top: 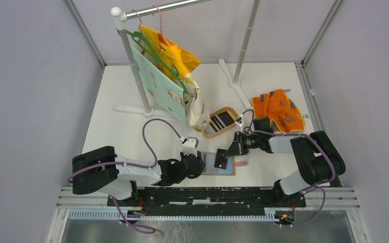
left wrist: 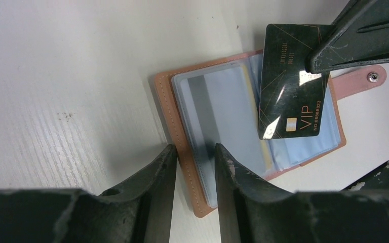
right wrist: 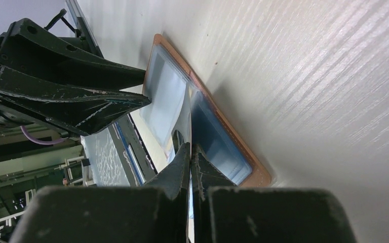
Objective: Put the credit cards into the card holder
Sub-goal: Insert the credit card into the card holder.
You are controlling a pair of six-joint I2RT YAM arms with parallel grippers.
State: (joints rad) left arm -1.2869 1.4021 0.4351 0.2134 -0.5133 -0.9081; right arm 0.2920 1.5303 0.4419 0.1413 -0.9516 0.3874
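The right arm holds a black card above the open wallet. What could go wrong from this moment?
1. The black card hangs skewed over the card holder, pinched only at one end by the right gripper. It may miss a pocket opening and slide across the surface.
2. The left gripper straddles the holder's edge with its jaws apart, so the holder could shift if the card pushes it.
3. Both grippers work very close together and might collide.

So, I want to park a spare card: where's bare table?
Bare table: left of the card holder, between rack foot and left arm. Crowded at the holder, between left gripper and right gripper, and by dish and orange cloth.
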